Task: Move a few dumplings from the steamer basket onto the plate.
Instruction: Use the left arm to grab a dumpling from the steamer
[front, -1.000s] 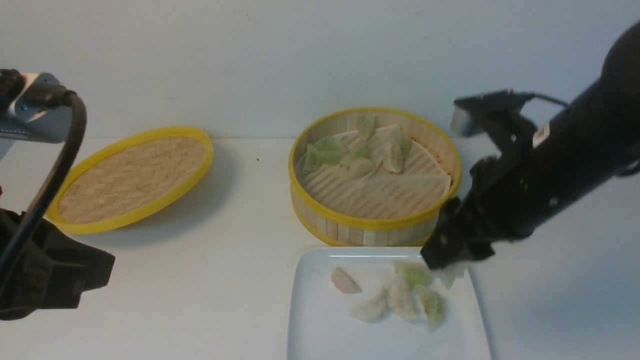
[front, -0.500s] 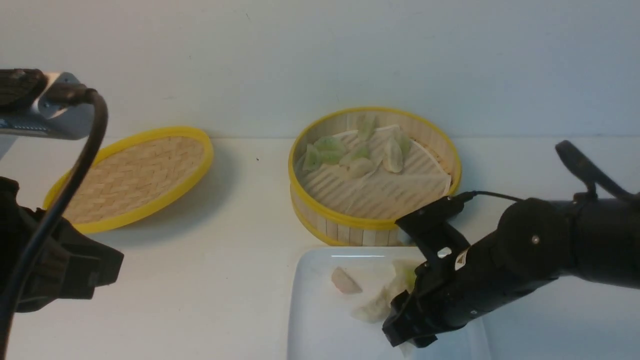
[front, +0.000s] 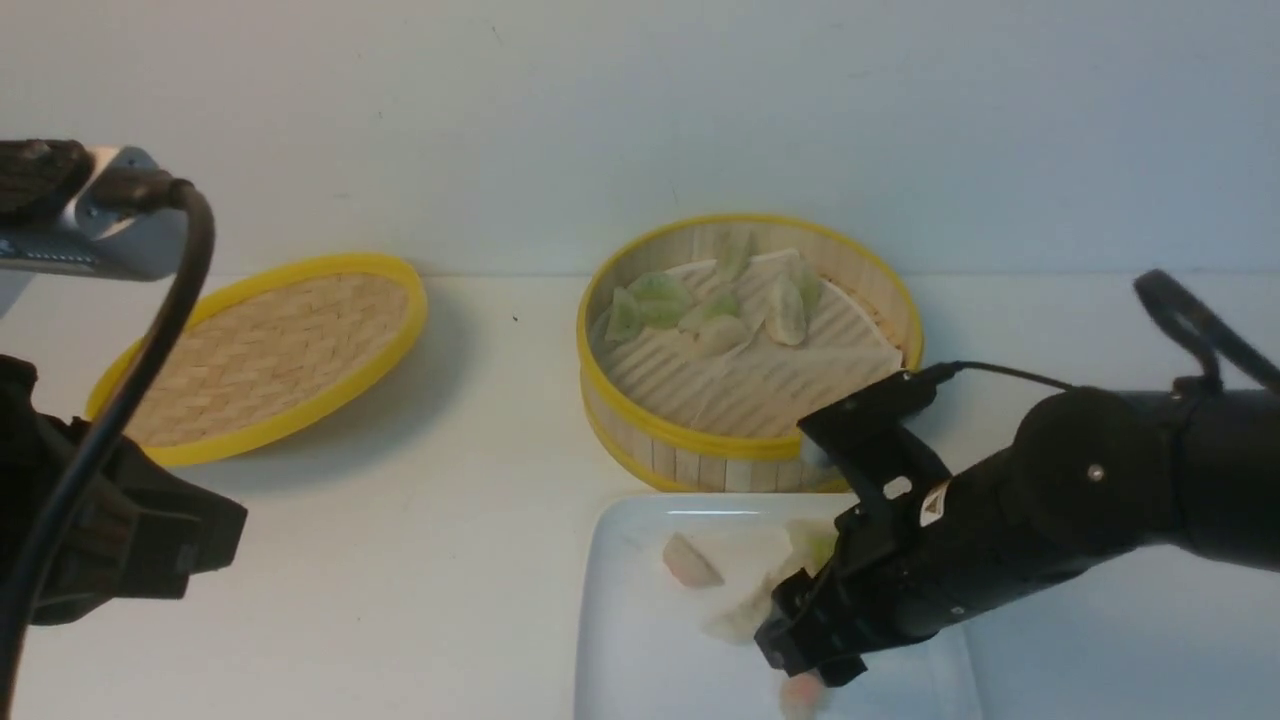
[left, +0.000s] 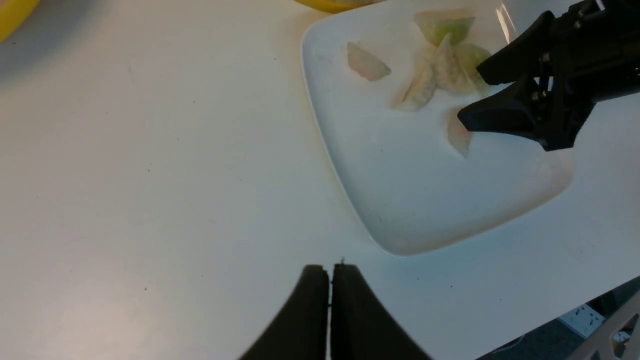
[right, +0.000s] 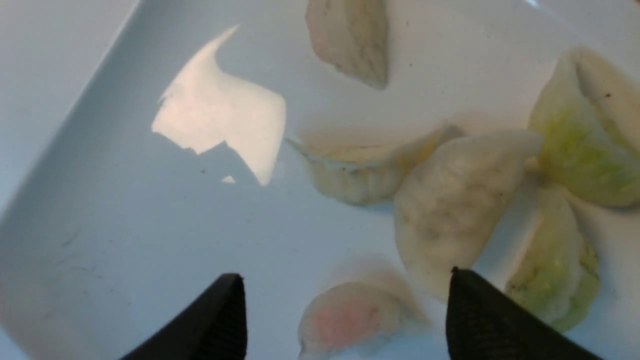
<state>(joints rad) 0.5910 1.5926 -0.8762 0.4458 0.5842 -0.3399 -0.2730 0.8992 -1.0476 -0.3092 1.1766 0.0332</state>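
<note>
Six small translucent crescent dumplings (left: 450, 72) on glossy white square plate (left: 415, 200); more in round bamboo steamer basket (front: 700, 455). Right gripper (right: 345, 277) spread astride pinkish dumpling (right: 350, 315). Left gripper (left: 329, 270) pressed together near plate.

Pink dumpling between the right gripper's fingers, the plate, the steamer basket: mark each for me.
pink dumpling (right: 350, 320), right wrist view, its pink middle.
plate (left: 425, 200), left wrist view, bare floor.
steamer basket (front: 700, 463), front view, near slatted wall.

Robotics lab bench, not a kitchen: plain white tabletop (front: 480, 560), blank pale wall (front: 640, 120), exposed cable (front: 155, 340) on my left arm (front: 120, 540); steamer basket (front: 700, 460) and plate (front: 630, 640) sit straight on the tabletop.
</note>
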